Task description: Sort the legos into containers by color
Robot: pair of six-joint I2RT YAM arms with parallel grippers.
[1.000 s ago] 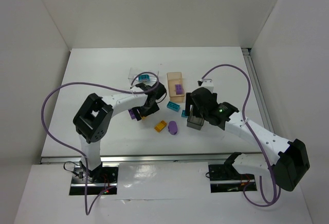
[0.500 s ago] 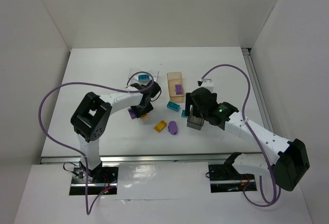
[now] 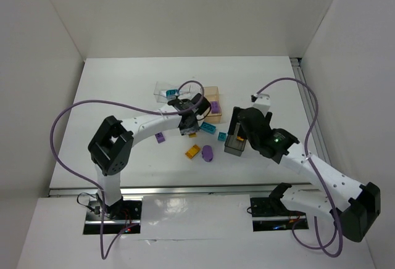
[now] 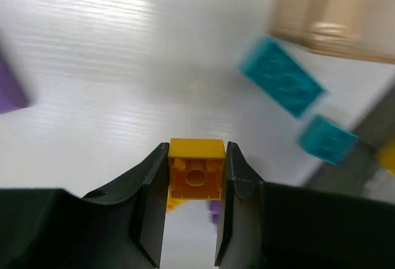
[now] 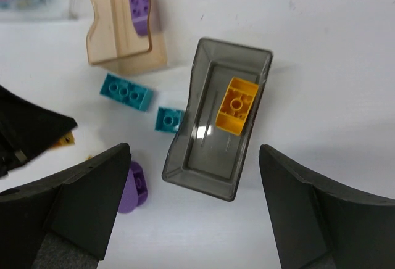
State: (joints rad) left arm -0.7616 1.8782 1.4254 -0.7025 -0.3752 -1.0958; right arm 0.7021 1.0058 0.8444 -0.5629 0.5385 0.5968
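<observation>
From above, the left gripper [image 3: 188,127] has swung away from the purple brick [image 3: 160,137] it hung beside half a second ago. It now stands by the orange-tan bin [image 3: 213,90], clamped on the small yellow brick [image 3: 191,134]; the spot beside the purple brick where a yellow piece lay is bare. The right gripper [image 3: 236,130] hangs over the dark grey bin [image 3: 233,150], and its forearm has drawn back toward the right wall. A second yellow brick [image 3: 237,139] lies inside that bin. On the table [image 3: 123,158] a loose yellow brick [image 3: 193,152] and the purple oval [image 3: 208,152] lie just beside each other, unmoved. The clear bin [image 3: 162,89] holds something teal.

The left wrist view shows the small yellow brick [image 4: 196,173] pinched between both fingers [image 4: 151,201], underside toward the camera, lifted off the table. Beyond it are a long teal brick [image 4: 281,85], a short teal brick [image 4: 327,139] and the orange-tan bin [image 4: 333,22] (all blurred).

In the right wrist view the right gripper [image 5: 192,152] is spread wide, its fingers [image 5: 68,213] straddling the dark grey bin [image 5: 185,176] without touching it. The second yellow brick [image 5: 237,105] rests on the bin's floor. To the left lie the long teal brick [image 5: 126,92], the short teal brick [image 5: 168,120] and the purple oval [image 5: 133,186]. A purple piece [image 5: 140,11] sits in the orange-tan bin [image 5: 99,47].
</observation>
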